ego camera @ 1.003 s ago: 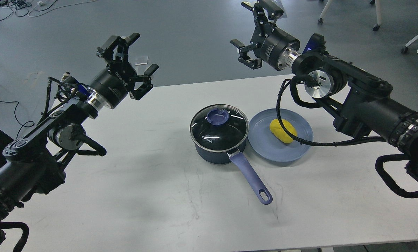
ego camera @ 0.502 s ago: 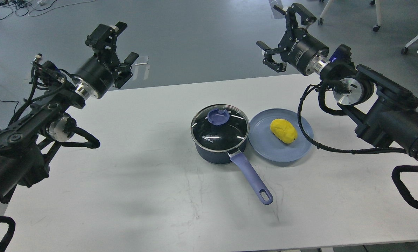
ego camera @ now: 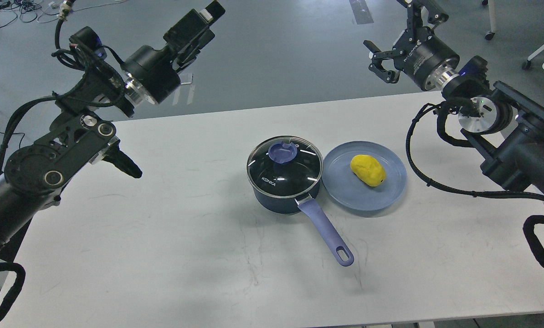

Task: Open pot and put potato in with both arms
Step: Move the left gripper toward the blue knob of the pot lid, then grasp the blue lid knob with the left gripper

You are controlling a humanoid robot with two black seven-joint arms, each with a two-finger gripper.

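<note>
My right gripper [ego camera: 402,34] hangs open; my left gripper's [ego camera: 199,25] state I cannot tell; the pot [ego camera: 284,182] is lidded.

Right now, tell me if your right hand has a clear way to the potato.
Probably yes: the potato lies uncovered on the plate, with nothing above it, and the right hand is empty.

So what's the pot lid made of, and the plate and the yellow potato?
The lid looks like clear glass with a metal rim: bright glints, and you can see the dark inside through it. Its knob looks like matte blue plastic. The plate is smooth blue-grey, maybe plastic or ceramic; I can't tell which. The potato is evenly bright yellow, so probably a plastic or rubber toy.
</note>
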